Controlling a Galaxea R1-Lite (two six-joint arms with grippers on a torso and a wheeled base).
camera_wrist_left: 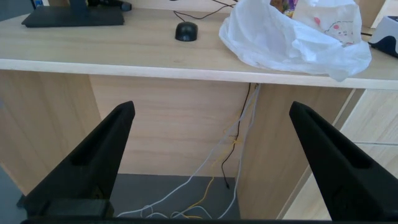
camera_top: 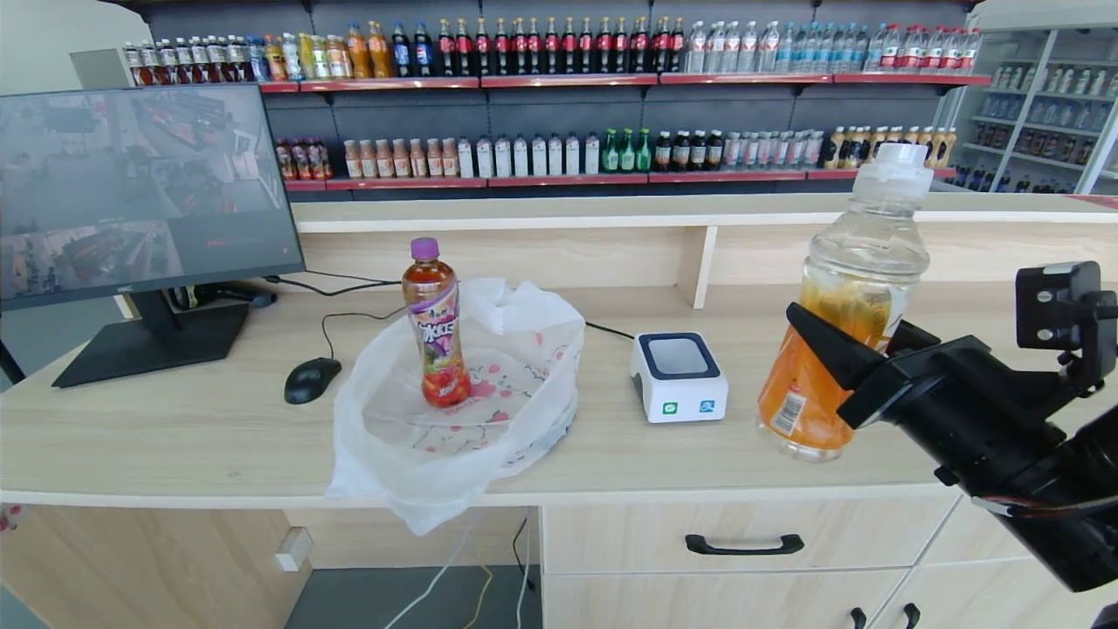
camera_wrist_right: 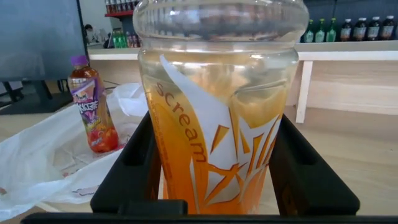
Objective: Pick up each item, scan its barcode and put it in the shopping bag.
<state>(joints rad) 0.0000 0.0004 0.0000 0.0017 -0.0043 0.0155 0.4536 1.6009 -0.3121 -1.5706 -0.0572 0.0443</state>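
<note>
— While your arms hang where they are, what is the right one doing?

— My right gripper (camera_top: 847, 330) is pinched on a clear plastic bottle of orange drink with a white cap (camera_top: 860, 271), one black finger on each side of its lower body. The bottle tilts, cap leaning towards my right, and a barcode patch sits low on the side facing my head.

— Is it standing on anything?

— Its base is low over the pale wooden counter (camera_top: 175, 445), near the front edge. It does not touch the top.

— What is closest to it?

— A small white box scanner with a dark-framed window on top (camera_top: 679, 377), just beside the bottle on my left. Past that lies the white translucent plastic shopping bag with a red flower print (camera_top: 515, 411), mouth open, one fold drooping over the counter's front edge. A purple-capped plastic bottle of red drink (camera_top: 434, 323) stands upright inside it.

— And farther out?

— A black computer mouse (camera_top: 311, 379) is next to the bag, then a dark flat monitor on a black stand (camera_top: 140, 192) at my far left. Shelves of bottled drinks (camera_top: 559, 52) line the back wall.

— Your left side?

— My left gripper (camera_wrist_left: 211, 155) is spread wide, held below the counter top, facing its wooden front panel.
</note>
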